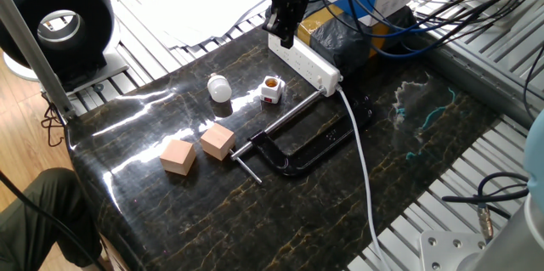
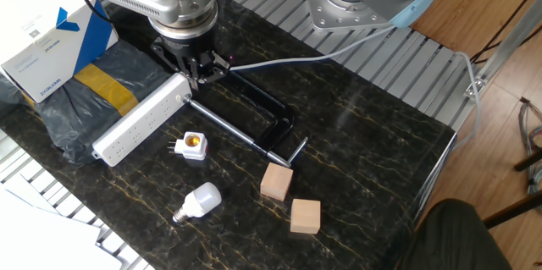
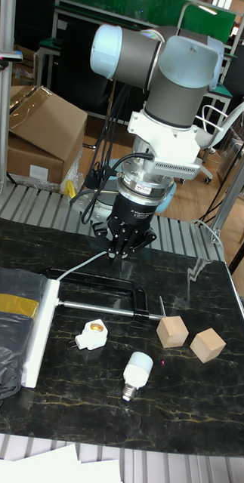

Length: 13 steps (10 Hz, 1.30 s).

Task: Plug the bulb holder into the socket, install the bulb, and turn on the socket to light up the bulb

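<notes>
The socket (image 2: 144,119) is a long white power strip lying at the table's edge, also in the tall view (image 3: 38,332) and in one fixed view (image 1: 308,63). The bulb holder (image 2: 193,145) lies loose on the table beside it, brass opening up (image 1: 271,90) (image 3: 91,334). The bulb (image 2: 199,201) rests on its side nearby (image 1: 220,88) (image 3: 137,372). My gripper (image 3: 124,253) hangs above the table near the socket's cable end (image 2: 198,70) (image 1: 281,33). Its fingers are drawn together with nothing between them.
A black C-clamp (image 2: 254,118) lies between the socket and two tan wooden cubes (image 2: 276,181) (image 2: 306,216). A thick white cable (image 1: 361,160) runs from the socket across the table. A black bag with yellow tape (image 2: 80,92) and a white box (image 2: 47,37) sit behind the socket.
</notes>
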Tool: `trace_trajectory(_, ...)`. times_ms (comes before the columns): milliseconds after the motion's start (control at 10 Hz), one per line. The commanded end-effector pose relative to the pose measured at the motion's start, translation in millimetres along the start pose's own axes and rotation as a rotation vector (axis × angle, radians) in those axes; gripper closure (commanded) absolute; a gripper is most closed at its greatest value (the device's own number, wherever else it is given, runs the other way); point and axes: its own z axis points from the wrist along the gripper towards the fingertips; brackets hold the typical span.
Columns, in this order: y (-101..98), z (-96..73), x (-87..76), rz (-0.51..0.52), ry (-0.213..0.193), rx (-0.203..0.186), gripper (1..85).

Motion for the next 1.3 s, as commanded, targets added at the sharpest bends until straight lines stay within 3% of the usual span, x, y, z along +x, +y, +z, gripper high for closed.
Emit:
trace_trajectory(0,2.6,-1.3,-1.2,0.003,-0.006,-0.012,84.7)
trace_trajectory(1200,9.2,4.4,-9.1,-0.004,-0.03,-0.019,84.7)
